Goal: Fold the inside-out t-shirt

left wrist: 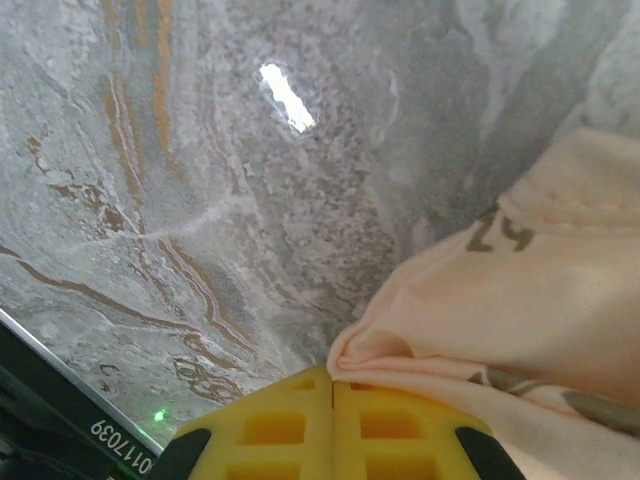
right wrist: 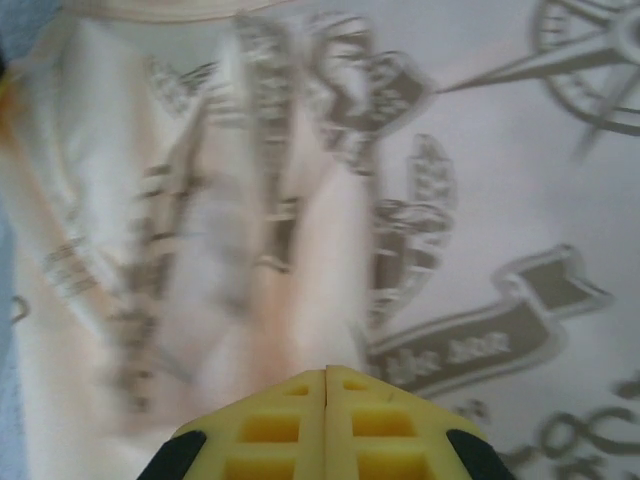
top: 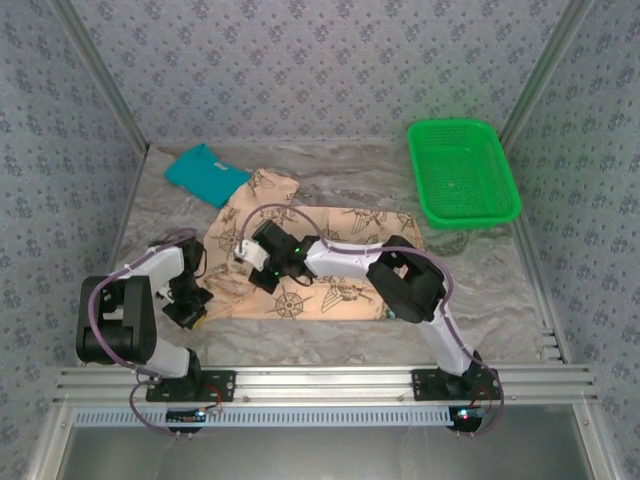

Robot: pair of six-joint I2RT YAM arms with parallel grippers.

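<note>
Top external view: two arms reach over one inside-out t-shirt (top: 345, 222), spread mid-frame on the table (top: 490, 300). The left gripper (left wrist: 331, 385) pinches a fold at the shirt's lower-left edge. The right gripper (right wrist: 326, 372) is closed and empty over bunched cloth at its lower left. Beyond lie one teal shirt (top: 205, 172) and one green basket (top: 460, 170).

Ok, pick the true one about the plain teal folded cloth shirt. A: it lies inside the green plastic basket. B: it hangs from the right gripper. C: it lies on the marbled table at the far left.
C: the teal folded shirt lies flat on the marbled table at the far left, by the peach compass-print t-shirt, while the green plastic basket sits far right.
</note>
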